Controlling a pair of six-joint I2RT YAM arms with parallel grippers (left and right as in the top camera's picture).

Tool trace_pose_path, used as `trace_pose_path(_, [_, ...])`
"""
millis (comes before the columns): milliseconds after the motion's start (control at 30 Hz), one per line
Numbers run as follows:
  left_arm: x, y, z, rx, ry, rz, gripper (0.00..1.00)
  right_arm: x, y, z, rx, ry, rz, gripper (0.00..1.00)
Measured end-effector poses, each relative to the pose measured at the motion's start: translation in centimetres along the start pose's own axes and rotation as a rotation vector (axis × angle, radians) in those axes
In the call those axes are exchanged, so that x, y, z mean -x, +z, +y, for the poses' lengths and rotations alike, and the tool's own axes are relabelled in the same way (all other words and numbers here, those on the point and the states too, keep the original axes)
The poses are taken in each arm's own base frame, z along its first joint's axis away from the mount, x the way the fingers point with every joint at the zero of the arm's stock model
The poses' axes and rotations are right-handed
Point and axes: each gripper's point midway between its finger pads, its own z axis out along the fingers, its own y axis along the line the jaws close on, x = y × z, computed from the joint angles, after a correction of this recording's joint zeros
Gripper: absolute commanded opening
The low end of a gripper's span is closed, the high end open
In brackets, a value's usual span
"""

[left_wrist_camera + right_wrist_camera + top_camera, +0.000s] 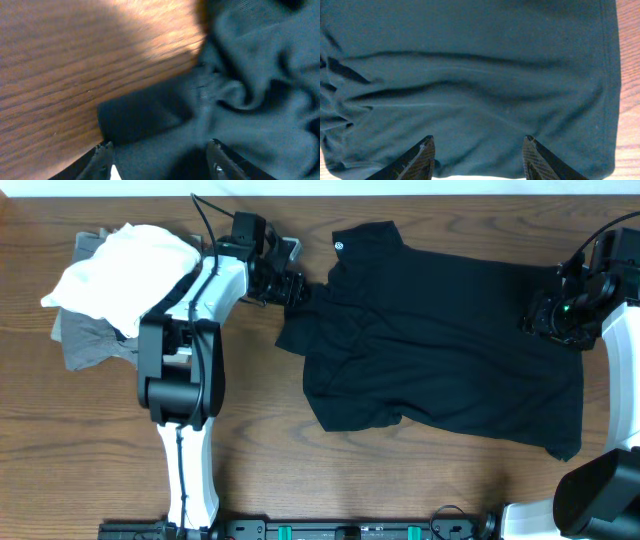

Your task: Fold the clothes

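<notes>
So the black shirt (440, 350) lies spread on the counter (380, 480). My left fingers (102, 155) are apart over its left sleeve, right fingers (420, 157) apart over the right hem, ready to pinch both ends.

Bright even light, soft shadows (left wrist blurry, glare on table (150, 25))

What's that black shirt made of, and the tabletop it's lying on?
The black shirt looks like a soft matte knit, probably cotton or a blend: it drapes in loose wrinkles and has a stitched hem. The table looks like brown wood or a wood-grain laminate, with streaky grain and a slight sheen; which one, the look leaves open.
</notes>
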Motion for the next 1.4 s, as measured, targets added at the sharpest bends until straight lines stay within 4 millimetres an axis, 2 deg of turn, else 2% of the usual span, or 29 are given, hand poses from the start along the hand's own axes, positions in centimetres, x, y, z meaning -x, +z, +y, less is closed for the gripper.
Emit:
trace_pose_path(100, [0.2,0.5,0.3,-0.006,0.012,-0.010,0.44,0.2,0.0,0.1,0.007,0.002,-0.010,0.54])
trace_pose_path(200, [0.6,0.6,0.4,-0.007,0.023,-0.029,0.29,0.4,0.0,0.2,0.013,0.009,-0.017,0.54])
trace_pose_path(300, [1.2,0.7,0.4,-0.007,0.037,-0.052,0.06,1.0,0.0,0.4,0.019,0.015,-0.038,0.53])
trace_pose_path(367, [1.6,0.8,0.4,-0.006,0.049,-0.067,0.06,1.4,0.0,0.4,0.022,0.021,-0.055,0.53])
trace_pose_path(600, [5.7,0.0,0.8,-0.001,0.062,-0.232,0.06,2.5,-0.1,0.6,0.031,0.038,-0.102,0.55])
trace_pose_path(700, [7.4,-1.1,1.8,-0.007,0.025,-0.310,0.06,2.8,-0.1,0.6,0.033,0.039,-0.112,0.56])
trace_pose_path(800, [8.0,-2.3,3.3,-0.033,-0.030,-0.348,0.07,2.9,-0.2,0.7,0.034,0.042,-0.115,0.58])
trace_pose_path(867, [7.6,-2.9,3.7,-0.085,-0.067,-0.344,0.26,2.9,-0.2,0.7,0.034,0.047,-0.116,0.68])
trace_pose_path(933, [6.8,-3.4,3.7,-0.148,-0.109,-0.322,0.39,2.8,-0.1,0.6,0.033,0.050,-0.115,0.73])
trace_pose_path(1033, [5.0,-3.4,3.1,-0.219,-0.178,-0.250,0.48,2.5,0.0,0.4,0.020,0.063,-0.103,0.73])
trace_pose_path(1200, [3.1,-3.1,1.8,-0.282,-0.231,-0.166,0.50,-0.5,1.2,-1.4,-0.026,0.145,0.050,0.77])
trace_pose_path(1333, [1.7,-3.1,1.6,-0.274,-0.247,-0.112,0.50,-2.8,2.9,-4.4,-0.078,0.239,0.193,0.79])
trace_pose_path(1400, [1.3,-4.0,1.6,-0.231,-0.249,-0.091,0.50,-3.0,3.4,-5.9,-0.098,0.280,0.214,0.78])
